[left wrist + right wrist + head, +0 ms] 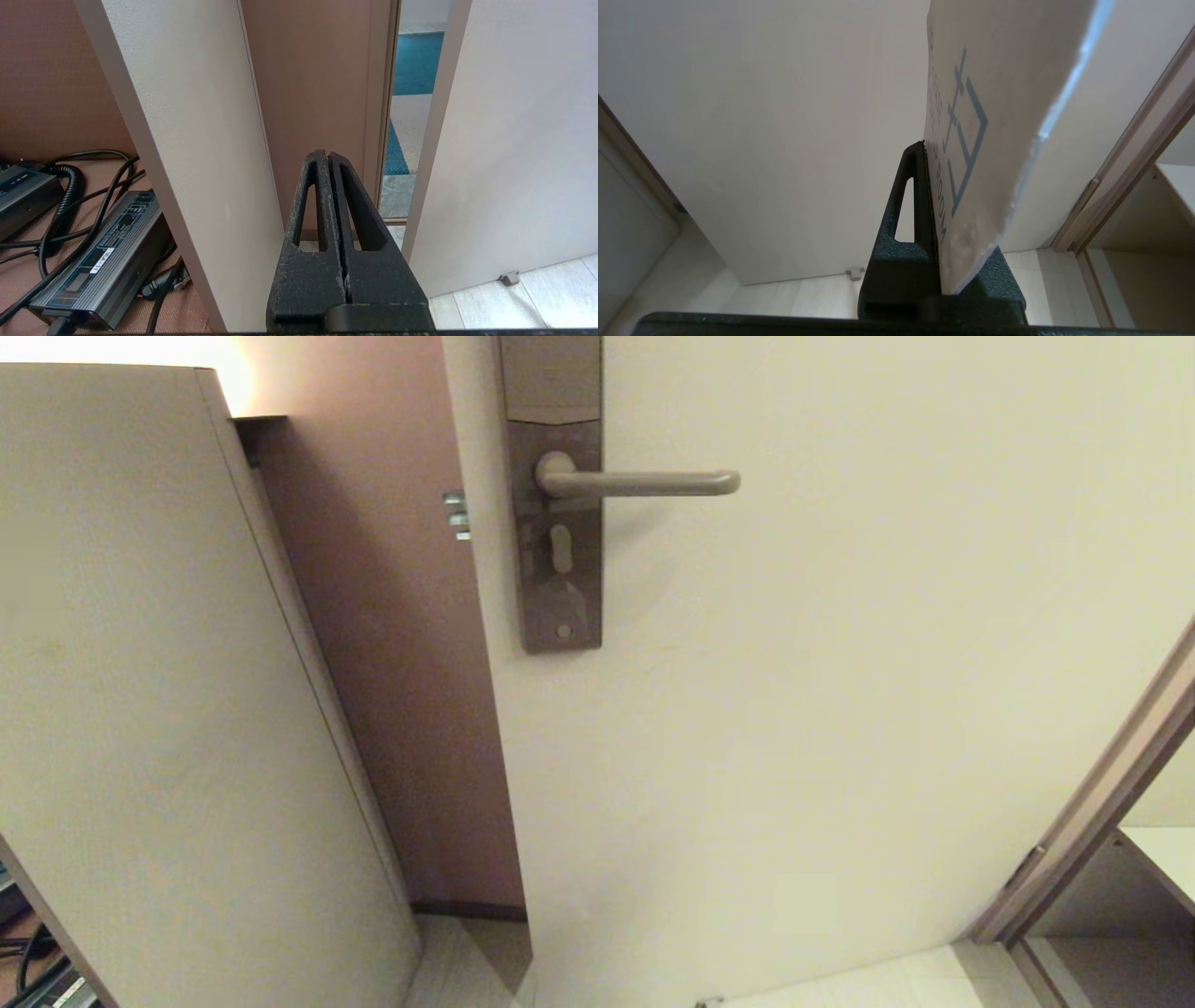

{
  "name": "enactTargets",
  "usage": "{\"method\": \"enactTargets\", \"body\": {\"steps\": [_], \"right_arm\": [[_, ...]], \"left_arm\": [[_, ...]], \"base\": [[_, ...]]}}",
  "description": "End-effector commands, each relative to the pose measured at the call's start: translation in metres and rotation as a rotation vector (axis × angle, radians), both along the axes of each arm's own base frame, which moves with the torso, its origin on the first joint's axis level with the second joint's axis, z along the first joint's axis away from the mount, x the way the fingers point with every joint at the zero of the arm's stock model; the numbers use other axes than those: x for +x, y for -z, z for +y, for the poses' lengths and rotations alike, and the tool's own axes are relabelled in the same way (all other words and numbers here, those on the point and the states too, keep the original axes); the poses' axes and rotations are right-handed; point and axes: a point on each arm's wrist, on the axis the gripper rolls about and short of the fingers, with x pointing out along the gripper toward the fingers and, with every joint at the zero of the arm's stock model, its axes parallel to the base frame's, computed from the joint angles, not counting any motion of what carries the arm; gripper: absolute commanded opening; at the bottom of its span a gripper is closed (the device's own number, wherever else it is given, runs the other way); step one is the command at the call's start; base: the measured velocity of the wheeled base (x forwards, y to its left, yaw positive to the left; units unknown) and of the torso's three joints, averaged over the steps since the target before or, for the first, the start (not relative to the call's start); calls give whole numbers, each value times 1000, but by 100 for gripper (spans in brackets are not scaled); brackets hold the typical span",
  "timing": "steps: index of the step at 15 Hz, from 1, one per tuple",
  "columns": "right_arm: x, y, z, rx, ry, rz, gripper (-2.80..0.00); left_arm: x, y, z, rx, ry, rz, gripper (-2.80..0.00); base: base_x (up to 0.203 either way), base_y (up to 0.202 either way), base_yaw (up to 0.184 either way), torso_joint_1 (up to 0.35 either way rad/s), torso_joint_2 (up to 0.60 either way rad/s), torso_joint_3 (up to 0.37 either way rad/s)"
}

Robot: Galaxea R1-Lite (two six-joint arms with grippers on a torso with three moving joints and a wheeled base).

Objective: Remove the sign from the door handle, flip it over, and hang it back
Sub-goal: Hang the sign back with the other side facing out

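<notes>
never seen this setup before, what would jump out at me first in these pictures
The slim grey-bronze metal lever door handle juts bare from its tall plate on the cream door, with nothing hanging on it. The flat white card sign with blue "ROOM" lettering stands clamped edge-on in the right pincer. The left pincer is shut and empty beside a pale panel.

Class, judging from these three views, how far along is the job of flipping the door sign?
Done: the door handle is bare, so the sign is off. In hand: the right gripper pinches it, white face showing. Left: rehanging it turned over. The left gripper is shut, empty.
</notes>
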Motion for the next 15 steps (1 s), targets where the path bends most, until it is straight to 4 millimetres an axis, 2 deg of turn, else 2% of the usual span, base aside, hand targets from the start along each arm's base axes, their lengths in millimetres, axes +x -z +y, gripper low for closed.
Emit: {"method": "enactTargets", "body": {"steps": [1,4,7,9,11,13,15], "right_arm": [[13,-23,0,1,1,63,-280],[31,-67,0,1,18,73,-280],[55,-97,1,-4,-6,104,-280],[74,-112,3,1,-83,120,-280],[95,-124,8,15,-247,90,-280],[111,-129,13,26,-419,79,-280],[124,-129,16,34,-506,90,-280]], "left_arm": [[0,0,0,1,-1,-1,-280],[0,0,0,1,-1,-1,-280],[0,0,0,1,1,-1,-280],[0,0,0,1,-1,-1,-280],[0,0,0,1,1,-1,-280],[0,0,0,1,0,-1,-280],[0,0,0,1,-1,-1,-280]], "base": [[0,0,0,0,0,0],[0,0,0,0,0,0],[0,0,0,0,0,0],[0,0,0,0,0,0],[0,0,0,0,0,0],[0,0,0,0,0,0],[0,0,0,0,0,0]]}}
